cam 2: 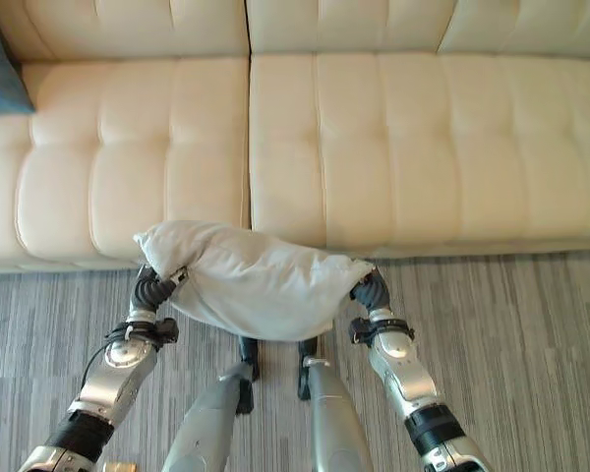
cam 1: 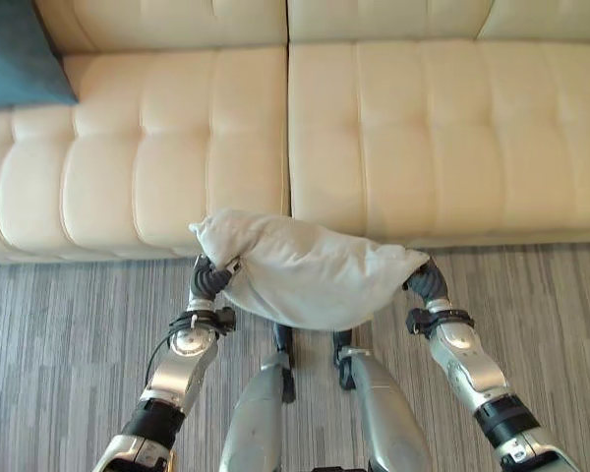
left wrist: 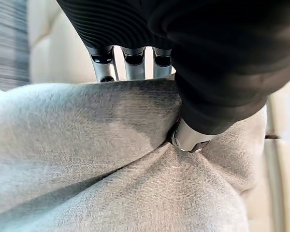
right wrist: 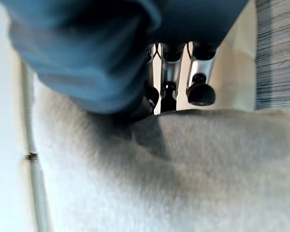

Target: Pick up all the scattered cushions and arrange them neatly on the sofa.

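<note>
A light grey cushion (cam 1: 305, 275) hangs between my two hands, high above the striped carpet and in front of the sofa's front edge. My left hand (cam 1: 208, 280) grips its left end; in the left wrist view the fingers (left wrist: 130, 65) reach behind the fabric and the thumb (left wrist: 188, 137) presses into it. My right hand (cam 1: 428, 280) holds the right end, its fingers (right wrist: 200, 82) over the cushion's edge (right wrist: 183, 169). A teal cushion (cam 1: 15, 54) lies on the sofa's far left seat.
The cream tufted sofa (cam 1: 423, 128) spans the whole width ahead, its two seat cushions meeting at a seam above the grey cushion. Grey striped carpet (cam 1: 59, 344) covers the floor in front of it.
</note>
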